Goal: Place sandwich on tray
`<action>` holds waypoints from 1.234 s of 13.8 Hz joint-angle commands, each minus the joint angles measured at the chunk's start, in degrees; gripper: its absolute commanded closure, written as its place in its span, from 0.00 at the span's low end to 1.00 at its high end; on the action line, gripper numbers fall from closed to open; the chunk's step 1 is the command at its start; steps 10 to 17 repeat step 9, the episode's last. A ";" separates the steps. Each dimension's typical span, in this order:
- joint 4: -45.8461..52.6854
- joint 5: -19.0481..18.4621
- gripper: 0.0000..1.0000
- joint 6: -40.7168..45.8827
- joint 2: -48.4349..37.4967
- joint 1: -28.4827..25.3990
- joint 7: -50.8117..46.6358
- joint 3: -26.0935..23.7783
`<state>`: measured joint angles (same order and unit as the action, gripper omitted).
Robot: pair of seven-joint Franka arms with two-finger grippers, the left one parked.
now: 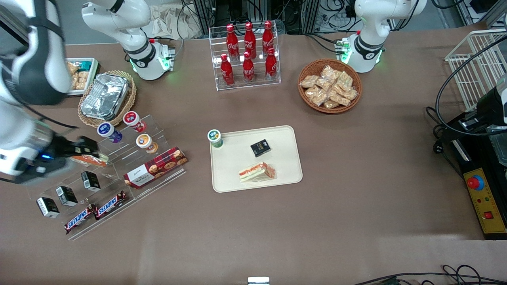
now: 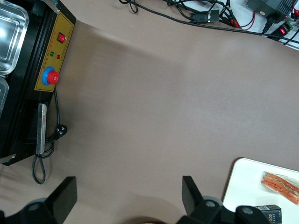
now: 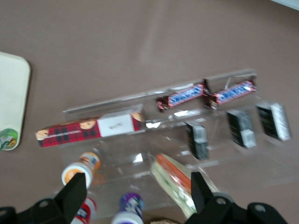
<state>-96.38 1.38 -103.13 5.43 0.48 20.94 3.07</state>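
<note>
The sandwich (image 1: 257,172), a clear-wrapped wedge with a red-orange and green cut edge, lies flat on the cream tray (image 1: 285,174), near the tray edge closest to the front camera. It also shows in the left wrist view as the sandwich (image 2: 282,183) on the tray (image 2: 247,186). My gripper (image 1: 91,151) hangs open toward the working arm's end of the table, well apart from the tray, above a clear acrylic shelf. In the right wrist view my gripper (image 3: 138,186) holds nothing, and a longer narrow wrapped sandwich (image 3: 175,182) lies beneath it, close to one finger (image 3: 201,186).
On the tray are a small black box (image 1: 260,147) and a green-lidded cup (image 1: 214,137) at one corner. The acrylic shelf (image 1: 119,166) carries cups, a red cookie box (image 1: 155,167), black packets and Snickers bars (image 1: 95,211). A foil container (image 1: 105,96), cola rack (image 1: 247,55) and snack basket (image 1: 330,86) stand farther from the camera.
</note>
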 commanded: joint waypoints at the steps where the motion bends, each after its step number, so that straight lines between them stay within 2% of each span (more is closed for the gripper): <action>1: -2.50 0.73 0.01 0.91 -5.42 3.55 0.24 -0.26; 3: -2.76 0.38 0.01 0.21 -7.01 5.66 -0.20 -0.17; 6: -2.50 -3.22 0.01 -3.22 -6.75 6.29 -0.72 -0.26; 9: -2.32 -3.23 0.01 -2.79 -6.04 6.37 -5.02 -0.26; 17: -2.32 -3.23 0.01 -2.79 -6.04 6.37 -5.02 -0.26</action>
